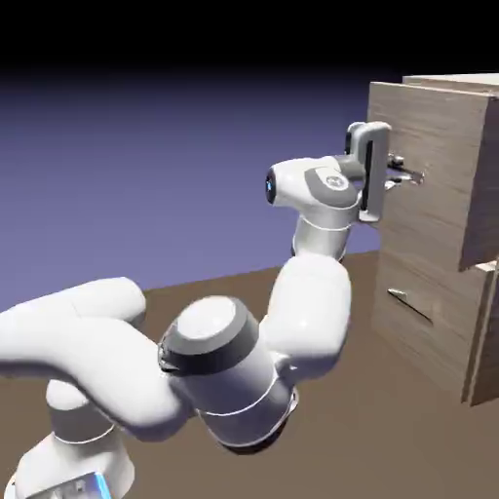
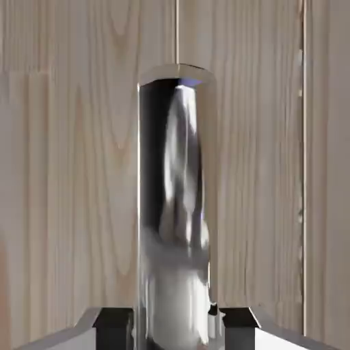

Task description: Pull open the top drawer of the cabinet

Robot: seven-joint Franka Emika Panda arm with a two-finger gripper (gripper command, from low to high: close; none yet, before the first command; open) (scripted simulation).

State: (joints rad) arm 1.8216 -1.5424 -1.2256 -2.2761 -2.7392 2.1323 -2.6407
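The cabinet [image 1: 484,331] stands at the exterior view's right, tall and of light wood grain. Its top drawer [image 1: 434,127] carries a thin metal bar handle [image 1: 413,176]. My gripper [image 1: 398,178] reaches level from the left and is shut on that handle. In the hand view the shiny handle [image 2: 174,205] runs up the middle of the picture between my two dark fingertips [image 2: 113,327], with my gripper [image 2: 174,331] clamped on it. The top drawer's wood [image 2: 68,171] fills everything behind the handle.
The lower drawer [image 1: 434,336] sits under the top one, with its own slim bar handle [image 1: 409,306]. The brown table [image 1: 390,439] stretches in front of the cabinet. My white arm rises from the lower left and fills the middle of the exterior view.
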